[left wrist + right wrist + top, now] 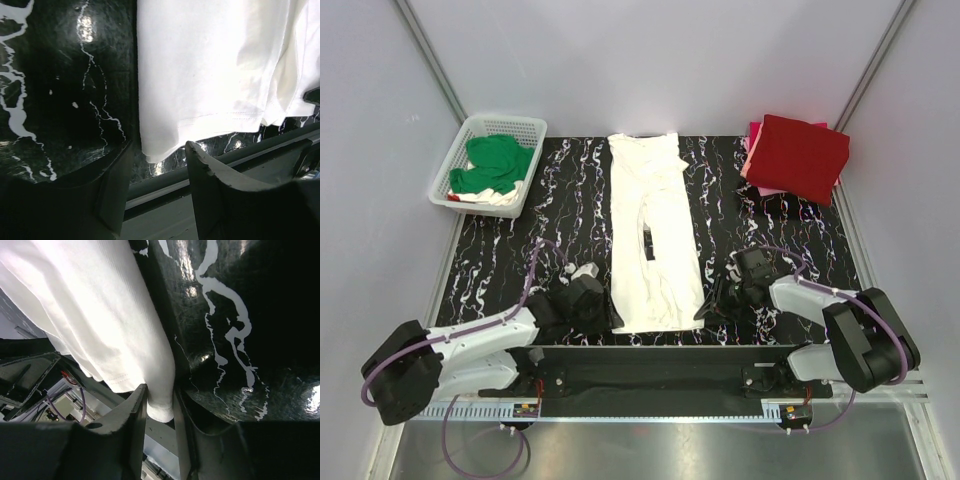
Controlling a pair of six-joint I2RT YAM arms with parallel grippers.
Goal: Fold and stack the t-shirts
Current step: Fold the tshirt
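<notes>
There is one table [570, 200] and on it one white t-shirt [652, 240], one red t-shirt [798, 157], one pink t-shirt [752, 150] and one white lattice basket [508, 121] with one green t-shirt [492, 163]; the white and red cloth under it cannot be counted. There are two grippers: the left gripper [588, 300] and the right gripper [715, 298].

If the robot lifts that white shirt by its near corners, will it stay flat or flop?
Probably flop: the white t-shirt lies limp with soft creases, so its middle would likely sag. It looks thin at the edge, so probably light.
</notes>
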